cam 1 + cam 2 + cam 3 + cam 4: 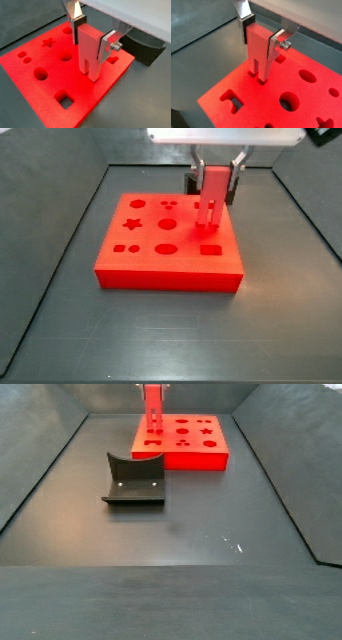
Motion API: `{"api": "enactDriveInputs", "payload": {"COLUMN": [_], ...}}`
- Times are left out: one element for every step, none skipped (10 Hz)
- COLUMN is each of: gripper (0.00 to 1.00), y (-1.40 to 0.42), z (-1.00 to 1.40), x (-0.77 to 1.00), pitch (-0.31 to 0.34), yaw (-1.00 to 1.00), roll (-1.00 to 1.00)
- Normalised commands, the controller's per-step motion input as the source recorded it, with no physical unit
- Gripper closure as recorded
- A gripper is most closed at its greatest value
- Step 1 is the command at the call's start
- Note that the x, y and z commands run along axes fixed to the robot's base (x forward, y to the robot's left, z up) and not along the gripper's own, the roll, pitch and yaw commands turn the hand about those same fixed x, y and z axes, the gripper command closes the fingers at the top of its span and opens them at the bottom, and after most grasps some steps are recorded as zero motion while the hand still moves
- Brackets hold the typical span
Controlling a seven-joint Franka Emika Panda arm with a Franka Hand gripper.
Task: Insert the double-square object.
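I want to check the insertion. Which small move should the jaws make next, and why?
Probably a slow, straight push down. The gripper holds the double-square object upright, and in both wrist views its forked lower end already meets the red block at a hole, seemingly only slightly entered.

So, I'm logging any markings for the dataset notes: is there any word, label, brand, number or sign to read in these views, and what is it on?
None: no view shows readable text.
The red block bears only shaped holes, no print.
The double-square object, held upright between the fingers of the gripper over the block, is plain-sided.
The dark holder shows two pale dots, no lettering.
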Motion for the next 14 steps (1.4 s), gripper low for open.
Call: {"api": "enactDriveInputs", "payload": {"gripper": [1.00,1.00,1.00,1.00,1.00,1.00,1.00,1.00,1.00,1.00,1.00,1.00,1.00,1.00], "y": [0.00,0.00,0.00,0.07,0.09,0.09,0.00,0.00,0.00,-0.01,-0.06,-0.08,-0.01,0.00], "z": [-0.15,-0.13,-0.11,-0.11,-0.08,-0.09,-0.10,-0.12,-0.05,-0.01,0.00,0.00,-0.02,-0.05], "x": [-0.04,0.00,0.00,0.05,0.22,0.15,0.03,0.00,-0.01,-0.09,-0.08,0.00,0.00,0.00], "pitch": [0.009,0.000,0.000,0.000,0.000,0.000,0.000,0.007,0.000,0.000,-0.003,0.000,-0.020,-0.023], "yaw": [0.01,0.11,0.17,0.26,0.37,0.32,0.13,0.05,0.01,0.01,0.02,0.00,0.00,-0.10], "roll": [0.01,0.00,0.00,0.00,0.00,0.00,0.00,0.00,0.00,0.00,0.00,0.00,-0.02,-0.02]}}
